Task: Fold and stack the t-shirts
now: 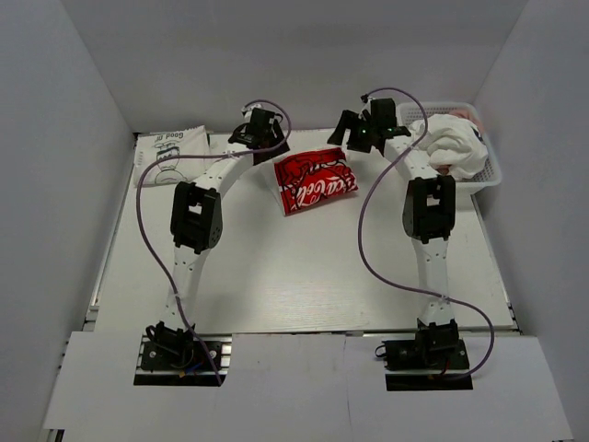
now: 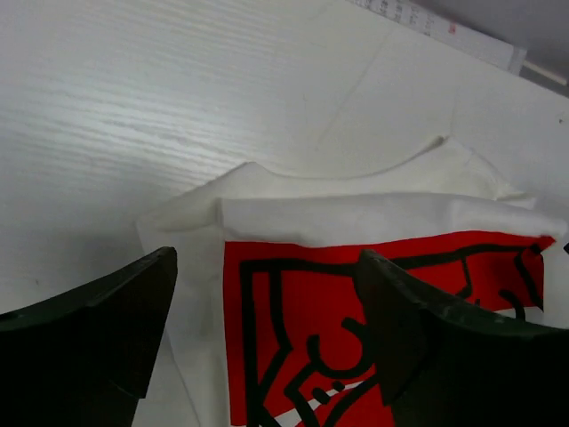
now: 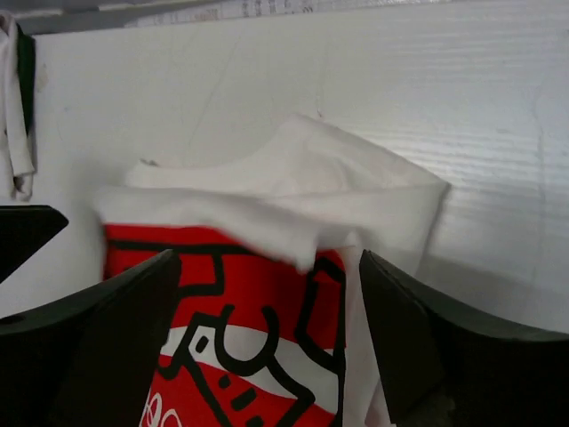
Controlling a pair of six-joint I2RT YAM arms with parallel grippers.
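A folded white t-shirt with red print (image 1: 316,181) lies at the table's far middle; it also shows in the left wrist view (image 2: 356,294) and the right wrist view (image 3: 258,294). My left gripper (image 1: 267,138) is open above its far left corner, empty (image 2: 267,338). My right gripper (image 1: 354,138) is open above its far right corner, empty (image 3: 267,347). A folded white t-shirt with black cartoon (image 1: 170,155) lies at the far left. Crumpled white shirts (image 1: 456,143) fill the basket.
A white lattice basket (image 1: 488,175) stands at the far right, against the wall. White walls close the table on the left, back and right. Purple cables loop from both arms over the table.
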